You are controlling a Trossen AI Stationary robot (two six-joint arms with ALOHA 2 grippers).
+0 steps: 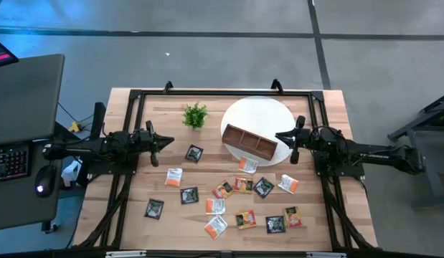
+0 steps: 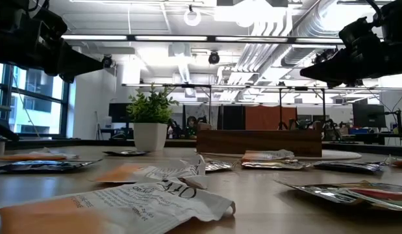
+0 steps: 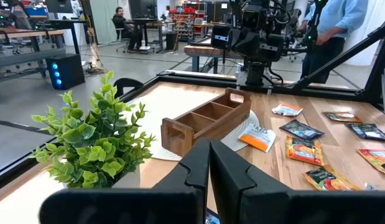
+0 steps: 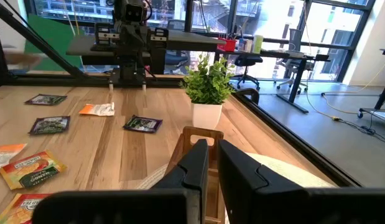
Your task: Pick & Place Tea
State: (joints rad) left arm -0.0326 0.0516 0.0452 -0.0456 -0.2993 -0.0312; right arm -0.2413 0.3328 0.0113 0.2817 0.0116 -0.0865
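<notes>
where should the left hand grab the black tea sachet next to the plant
Take the black sachet by one edge or corner, coming straight down from above. It lies flat on the table, so there is no side face to pinch. It sits alone, apart from the plant and the wooden tray, so any edge looks free; the one facing the left hand is probably easiest.

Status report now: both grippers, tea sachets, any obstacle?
Left gripper shut, empty, raised. Right gripper near shut, empty, over round mat. Tea sachets scattered on table, none in tray. Nothing blocking.

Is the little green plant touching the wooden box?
Apart. The high view shows bare table between the potted plant and the wooden compartment tray, which sits on the white round mat.
</notes>
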